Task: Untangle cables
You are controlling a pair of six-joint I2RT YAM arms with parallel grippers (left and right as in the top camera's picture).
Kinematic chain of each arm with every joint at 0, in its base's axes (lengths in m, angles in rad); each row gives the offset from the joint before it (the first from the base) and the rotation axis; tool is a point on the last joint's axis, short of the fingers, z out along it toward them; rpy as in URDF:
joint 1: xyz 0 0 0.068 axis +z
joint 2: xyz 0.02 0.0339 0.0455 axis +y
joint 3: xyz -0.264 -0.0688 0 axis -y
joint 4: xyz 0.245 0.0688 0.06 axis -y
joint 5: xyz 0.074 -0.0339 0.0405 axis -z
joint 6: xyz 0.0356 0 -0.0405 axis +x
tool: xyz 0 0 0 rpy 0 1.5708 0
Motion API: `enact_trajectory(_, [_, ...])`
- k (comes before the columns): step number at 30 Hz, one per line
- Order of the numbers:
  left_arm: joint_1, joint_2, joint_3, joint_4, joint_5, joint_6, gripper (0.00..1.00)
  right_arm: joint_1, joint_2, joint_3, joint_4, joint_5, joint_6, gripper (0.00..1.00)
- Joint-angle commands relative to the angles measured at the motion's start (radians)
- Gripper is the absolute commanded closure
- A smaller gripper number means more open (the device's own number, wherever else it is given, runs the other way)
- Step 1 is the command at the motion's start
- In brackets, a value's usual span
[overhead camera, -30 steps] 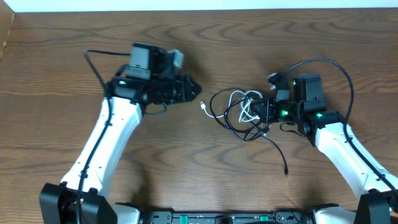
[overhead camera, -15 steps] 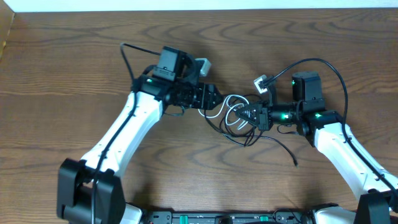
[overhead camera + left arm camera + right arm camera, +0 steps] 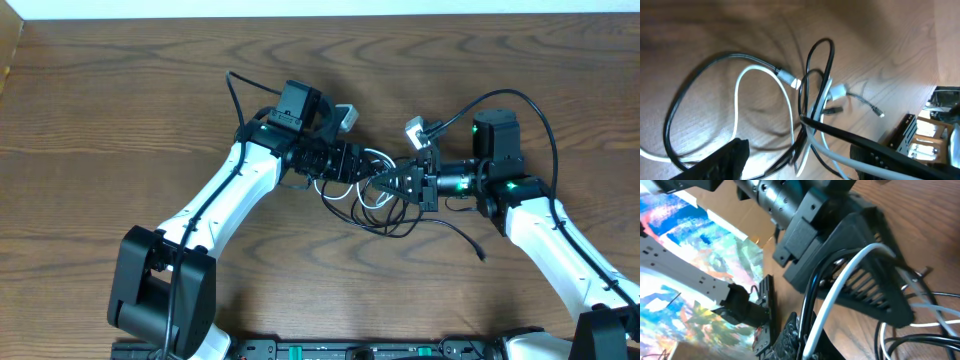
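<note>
Lying tangled near the middle of the table, the cables are one knot of black and white loops, the right gripper pinched shut on several strands, the left gripper at the knot with its opening unclear, so no cord looks freed yet.

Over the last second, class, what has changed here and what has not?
The left gripper swung right across the table to the cables, jaws open, gripping nothing yet. The right gripper stayed shut on the cables, drawing them slightly left.
</note>
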Motion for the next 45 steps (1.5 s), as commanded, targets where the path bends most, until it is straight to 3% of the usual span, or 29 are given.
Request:
enact_trajectory(1, [-0.005,0.008,0.006,0.048,0.013,0.002,0.31,0.008,0.001,0.01,0.002,-0.081,-0.016,0.99])
enact_trajectory(8, [-0.005,0.008,0.006,0.253,0.035,-0.11,0.35,0.016,0.001,0.01,-0.02,-0.083,-0.016,0.99])
enact_trajectory(12, [-0.005,0.008,0.006,0.28,0.095,-0.109,0.44,0.016,0.001,0.01,-0.02,-0.084,-0.016,0.99])
enact_trajectory(19, [0.012,0.008,0.006,0.325,0.252,-0.129,0.44,0.015,0.001,0.01,-0.022,-0.05,-0.016,0.99])
enact_trajectory(30, [0.149,0.008,0.006,0.272,0.278,-0.586,0.49,0.016,0.001,0.01,-0.024,-0.031,-0.016,0.99])
enact_trajectory(45, [0.09,0.008,0.006,0.28,0.311,-0.838,0.49,0.015,0.001,0.01,-0.024,-0.031,-0.016,0.99])
